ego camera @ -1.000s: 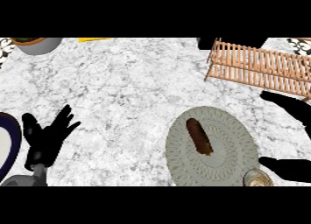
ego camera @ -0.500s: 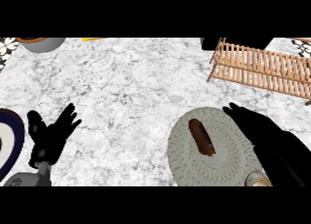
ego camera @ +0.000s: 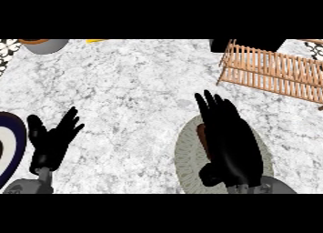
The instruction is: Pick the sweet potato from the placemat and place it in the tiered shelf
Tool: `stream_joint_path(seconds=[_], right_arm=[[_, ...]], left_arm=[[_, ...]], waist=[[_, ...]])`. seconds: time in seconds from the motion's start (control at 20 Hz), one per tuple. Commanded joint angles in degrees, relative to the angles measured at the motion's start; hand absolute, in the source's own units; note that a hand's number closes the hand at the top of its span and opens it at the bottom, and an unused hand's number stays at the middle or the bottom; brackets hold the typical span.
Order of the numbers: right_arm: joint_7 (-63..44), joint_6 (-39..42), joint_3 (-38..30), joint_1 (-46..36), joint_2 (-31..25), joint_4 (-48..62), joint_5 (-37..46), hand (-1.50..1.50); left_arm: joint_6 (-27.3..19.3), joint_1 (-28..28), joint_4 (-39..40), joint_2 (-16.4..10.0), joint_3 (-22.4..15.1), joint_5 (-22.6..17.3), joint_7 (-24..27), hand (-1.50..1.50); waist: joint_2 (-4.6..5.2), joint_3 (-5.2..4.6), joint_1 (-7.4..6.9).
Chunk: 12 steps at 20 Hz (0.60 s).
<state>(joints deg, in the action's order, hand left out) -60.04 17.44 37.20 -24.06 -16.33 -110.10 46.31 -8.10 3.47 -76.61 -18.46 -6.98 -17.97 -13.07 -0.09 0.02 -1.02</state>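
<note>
Sweet potato point(ego camera: 201, 136) peeks out under the left edge of our flat, unclenched right robot hand point(ego camera: 231, 143); we should shift left over it, then lower and curl round its middle.

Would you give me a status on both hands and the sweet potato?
Right hand open, flat over the placemat. Left hand open, resting at left. Sweet potato on the placemat, mostly hidden under right hand. No obstacle seen toward the shelf.

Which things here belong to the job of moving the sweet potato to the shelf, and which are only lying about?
For the job: brown oblong sweet potato, round grey woven placemat, slatted wooden tiered shelf, right robot hand.
Lying about: dark blue and white round plate, grey bowl, resting left robot hand.
</note>
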Motion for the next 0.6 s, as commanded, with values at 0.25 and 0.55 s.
stream_joint_path(seconds=[0.25,0.55], right_arm=[[-7.36,3.52,2.84,-0.4,9.79,13.69,7.36,-1.5],[-9.81,5.41,3.23,2.57,12.84,15.21,12.74,-1.5]], left_arm=[[-0.25,0.64,0.45,1.11,0.35,1.12,-0.84,0.0],[2.26,-2.25,-1.84,-1.42,2.72,-0.22,-1.44,0.0]], waist=[[0.12,-0.05,0.8],[-0.02,-0.05,0.79]])
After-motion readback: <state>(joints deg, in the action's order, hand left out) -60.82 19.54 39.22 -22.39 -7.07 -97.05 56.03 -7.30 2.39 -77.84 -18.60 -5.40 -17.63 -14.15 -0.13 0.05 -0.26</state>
